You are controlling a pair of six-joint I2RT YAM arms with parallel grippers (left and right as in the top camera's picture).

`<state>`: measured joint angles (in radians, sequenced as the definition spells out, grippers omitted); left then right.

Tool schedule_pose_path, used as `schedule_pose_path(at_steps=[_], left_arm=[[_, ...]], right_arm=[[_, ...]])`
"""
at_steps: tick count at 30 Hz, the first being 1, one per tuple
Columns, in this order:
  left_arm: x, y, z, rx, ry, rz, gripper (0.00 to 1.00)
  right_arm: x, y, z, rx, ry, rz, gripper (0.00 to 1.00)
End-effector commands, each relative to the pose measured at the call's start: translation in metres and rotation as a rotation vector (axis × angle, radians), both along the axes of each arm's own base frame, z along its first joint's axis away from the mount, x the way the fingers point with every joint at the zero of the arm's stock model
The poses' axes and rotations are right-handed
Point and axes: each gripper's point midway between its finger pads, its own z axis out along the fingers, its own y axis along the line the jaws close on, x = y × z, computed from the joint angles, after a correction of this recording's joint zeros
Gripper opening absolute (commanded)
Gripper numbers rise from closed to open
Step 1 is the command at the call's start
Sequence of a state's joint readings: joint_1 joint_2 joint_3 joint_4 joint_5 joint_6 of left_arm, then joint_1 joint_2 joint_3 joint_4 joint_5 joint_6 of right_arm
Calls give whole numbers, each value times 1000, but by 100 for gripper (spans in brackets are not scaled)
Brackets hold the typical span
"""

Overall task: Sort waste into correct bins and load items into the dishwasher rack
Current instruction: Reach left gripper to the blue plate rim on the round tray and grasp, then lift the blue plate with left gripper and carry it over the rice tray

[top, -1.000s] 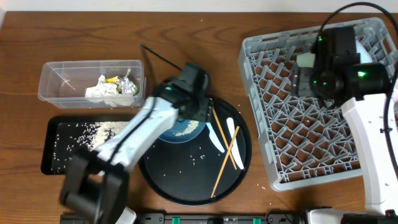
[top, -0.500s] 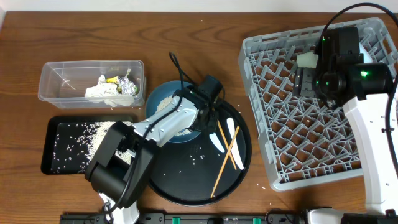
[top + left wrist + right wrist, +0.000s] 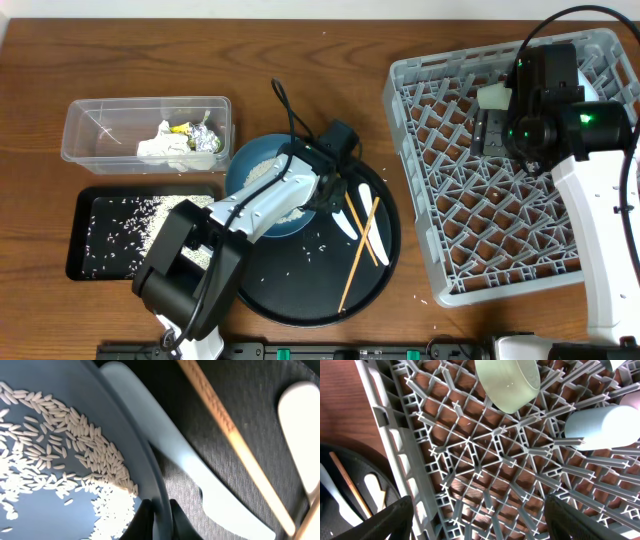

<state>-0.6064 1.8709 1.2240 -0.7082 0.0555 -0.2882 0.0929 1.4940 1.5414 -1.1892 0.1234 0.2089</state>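
Noting left gripper (image 3: 160, 516) closed tight on the rim of the dark-blue plate (image 3: 80, 390), one finger inside the lip and one outside. Plate resting on the round black tray (image 3: 300, 292), with a spread of loose rice grains (image 3: 75, 455) on its face. Just beside its rim: white plastic knife (image 3: 190, 475); crossed chopsticks (image 3: 358, 250) a little further off.

Handling, judged only: stiff, probably weighty for a one-edge pinch, smooth and likely slippery, breakable if dropped. Rim looks like the only workable hold. Best kept level until over the shallow black tray (image 3: 75, 240), or rice likely to slide off early.

Right gripper (image 3: 477, 505) spread wide, holding nothing, hanging over the dishwasher rack (image 3: 412, 190) close to a pale cup (image 3: 510, 382).

Hard to make out:
- Much of the plate hidden under the left arm in the overhead view.
- Fingertips cut off at the bottom edge of the left wrist view; depth of bite on the rim cannot be told.
- Far corner of the rack masked by the right arm.
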Motion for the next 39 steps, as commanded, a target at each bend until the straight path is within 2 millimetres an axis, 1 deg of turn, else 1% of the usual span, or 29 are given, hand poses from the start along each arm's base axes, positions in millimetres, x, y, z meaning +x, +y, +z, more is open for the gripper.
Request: schedule_pose_path(at_steps=[1,6,18,21,28,31,35,36,39], left_arm=[[-8,-4,8,-42,38,11,6],[-16,2,29,-48,30,11,6],[-34,23,88,-50,-51,19,6],[-35,35,103,-25,-99,40,6],[-35,57,130,-14,-177,81,6],[-31,71,139,-26,-200,130,6],[-26,95,150,-45,-222,216,6],[-26,101,152,-61,-219,243,6],[-24,112,157,-126,-201,305,6]], right_arm=[[-2,-3,3,6,-9,-21,79],[-1,-3,3,6,-10,-21,79],[-2,-3,3,6,-9,-21,79],[-2,-3,3,6,-9,-21,79],[-3,-3,2,5,-3,-20,79],[-3,-3,2,4,-3,-21,79],[-3,-4,2,1,-3,-22,79],[-3,-4,2,1,-3,-22,79],[-3,-4,2,1,-3,-22,79]])
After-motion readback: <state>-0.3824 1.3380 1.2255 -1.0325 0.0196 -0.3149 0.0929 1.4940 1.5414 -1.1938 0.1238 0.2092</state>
